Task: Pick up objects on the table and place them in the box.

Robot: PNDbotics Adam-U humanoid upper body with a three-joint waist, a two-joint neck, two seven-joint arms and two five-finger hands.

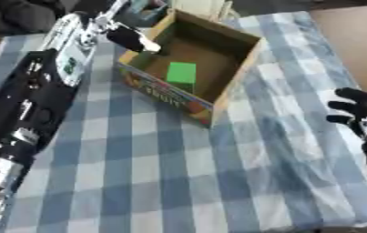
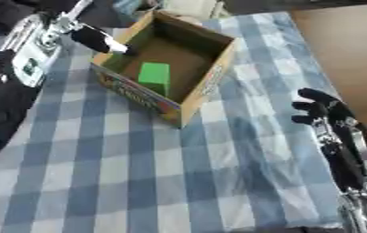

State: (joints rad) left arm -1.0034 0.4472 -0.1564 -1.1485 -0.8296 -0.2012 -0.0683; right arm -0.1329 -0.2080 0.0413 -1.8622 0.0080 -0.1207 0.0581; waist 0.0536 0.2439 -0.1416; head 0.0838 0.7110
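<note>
Cardboard box [image 1: 236,68] open at the top, set askew toward 12 o'clock on the blue-and-white checked tablecloth [image 1: 170,173], printed colours along its near outer wall. Inside, on the brown floor toward the near-left wall: 1 green block [image 1: 181,73], upright, apart from both hands.

Left arm [image 1: 35,100] stretched from 8 o'clock up toward 11 o'clock, black and silver, with a white panel bearing a small green mark. Left hand [image 1: 130,37] at the box's left rim, around 11 o'clock, a dark finger with a pale tip pointing down over the rim into the box. Nothing seen between its fingers; fingers extended rather than curled, so released. Cannot tell whether the fingertip touches the cardboard.

Right hand [image 2: 323,109] at 3 o'clock, well apart from the box, black fingers slightly bent and spread, pointing toward the upper left, holding nothing; released. Right forearm [image 2: 354,168] running down toward 5 o'clock over the cloth's right edge.

Bare brown surface [image 2: 345,45] beyond the cloth at 2 o'clock. Dark and pale shapes behind the box at 12 o'clock, too blurred to make out.
</note>
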